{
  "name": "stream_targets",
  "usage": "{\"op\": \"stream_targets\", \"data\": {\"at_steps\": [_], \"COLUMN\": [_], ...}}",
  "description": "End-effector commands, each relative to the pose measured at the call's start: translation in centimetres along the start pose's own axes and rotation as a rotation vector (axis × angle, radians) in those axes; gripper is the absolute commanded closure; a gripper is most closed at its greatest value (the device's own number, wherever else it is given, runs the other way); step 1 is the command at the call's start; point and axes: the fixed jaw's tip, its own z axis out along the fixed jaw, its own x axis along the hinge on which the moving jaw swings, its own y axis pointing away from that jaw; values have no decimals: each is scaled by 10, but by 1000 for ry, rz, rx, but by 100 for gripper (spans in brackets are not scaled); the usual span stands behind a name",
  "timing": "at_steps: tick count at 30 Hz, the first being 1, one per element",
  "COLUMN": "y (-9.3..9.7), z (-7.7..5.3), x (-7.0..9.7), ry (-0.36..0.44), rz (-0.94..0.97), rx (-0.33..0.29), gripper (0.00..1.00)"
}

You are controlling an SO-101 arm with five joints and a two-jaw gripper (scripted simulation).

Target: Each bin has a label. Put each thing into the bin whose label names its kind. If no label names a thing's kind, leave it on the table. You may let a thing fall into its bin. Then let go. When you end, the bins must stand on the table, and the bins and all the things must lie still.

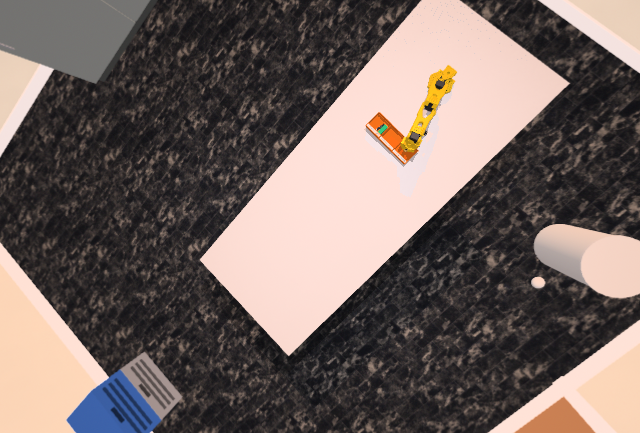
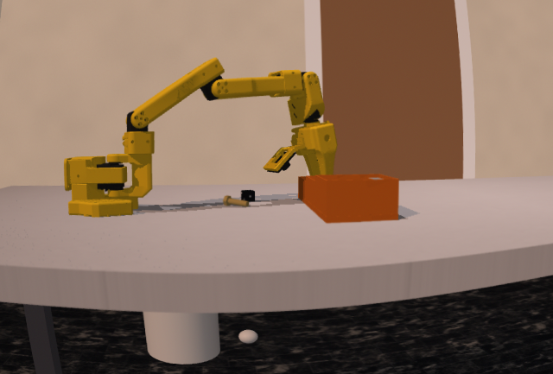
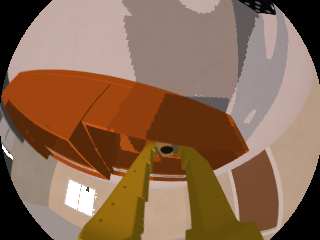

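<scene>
Wrist view shows the pincer [image 3: 167, 154] clenched on a small dark, ring-like thing [image 3: 166, 150] at its tips, too small to name for certain, poised at the rim of the orange bin [image 3: 80, 110]. From the exterior view the pincer [image 2: 322, 172] dips just behind the bin's near wall [image 2: 352, 198], at its end nearest the arm. The top view shows the bins as a row of orange compartments [image 1: 373, 125], with a green item [image 1: 382, 129] already lying in one at the far end.

On the bench [image 2: 268, 244], a brass bolt [image 2: 235, 201] and a black cube [image 2: 247, 194] lie near each other between the arm's base and the bins.

I judge the step in hand to be delivery of the held piece. The labels cannot be read, so whether this compartment suits it cannot be told. If it does, the next move calls for releasing the piece over that compartment, then lifting away without nudging the wall.
</scene>
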Motion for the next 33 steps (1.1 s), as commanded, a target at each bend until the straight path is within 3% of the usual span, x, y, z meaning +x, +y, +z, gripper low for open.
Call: {"op": "stream_targets", "data": {"at_steps": [1,20,33], "y": [2,2,2], "z": [-9,-9,-9], "x": [7,7,7], "ry": [48,48,48], "rz": [0,0,0], "rx": [-1,-1,-1], "gripper": [100,95,84]}}
